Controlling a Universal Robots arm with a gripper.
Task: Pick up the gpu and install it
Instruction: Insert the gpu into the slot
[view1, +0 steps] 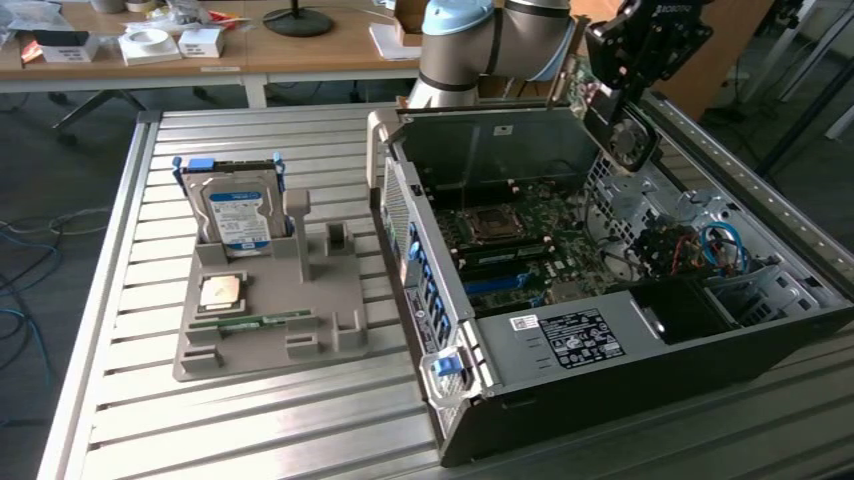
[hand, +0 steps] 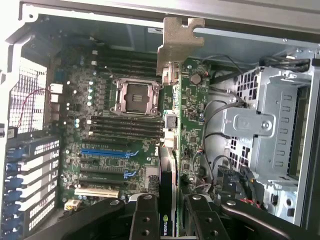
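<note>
My gripper (view1: 627, 90) hangs above the far right corner of the open computer case (view1: 534, 345), shut on the gpu (view1: 623, 135). The card hangs below the fingers, its dark face with the round fan turned toward the exterior camera. In the wrist view the gpu (hand: 189, 115) appears edge-on between the black fingers (hand: 145, 220), green board side showing, with its metal bracket (hand: 177, 42) at the far end. It floats over the motherboard (hand: 100, 100), beside the CPU socket (hand: 136, 96). The blue slot (hand: 107, 152) lies apart from the card.
A grey holder tray (view1: 274, 300) on the slatted table carries the blue-labelled hard drive (view1: 240, 210), a CPU chip (view1: 220, 292) and a memory stick (view1: 254, 322). Inside the case are cables (hand: 220, 125) and a metal drive cage (hand: 270, 130). A wooden desk (view1: 307, 50) stands behind.
</note>
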